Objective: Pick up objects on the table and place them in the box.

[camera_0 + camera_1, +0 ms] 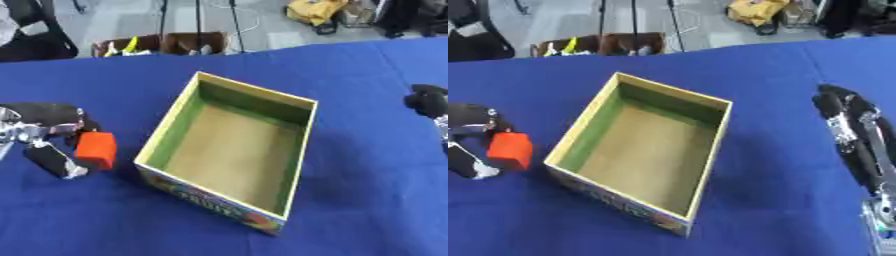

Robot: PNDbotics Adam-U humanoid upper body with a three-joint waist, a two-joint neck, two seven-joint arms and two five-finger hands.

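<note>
Orange block point(95, 149) sits in your left hand point(42, 135), pinched between a dark finger on its outer side and the rest of the hand above it, low over the blue table point(367, 200) and just to the left of the box point(302, 145). Whether the block is lifted or resting on the cloth, you cannot quite tell from up here.

The box stands open and bare inside, skewed on the table, with its near left wall closest to the block. That wall is your hazard. Carry the block across too low and it clips the yellow rim; the box looks light, probably cardboard, so a knock would likely shove or spin it away rather than stop you.

Mind the grip too. Only a narrow part of the hand seems to bear on the block, so a quick swing could let it twist out and drop short, onto the cloth beside the box.

Your right hand point(852, 135) lies out at the right side, fingers straight and slack, holding nothing, well apart from the box. Leave it there; bring it inward carelessly and it could nudge the right wall.
</note>
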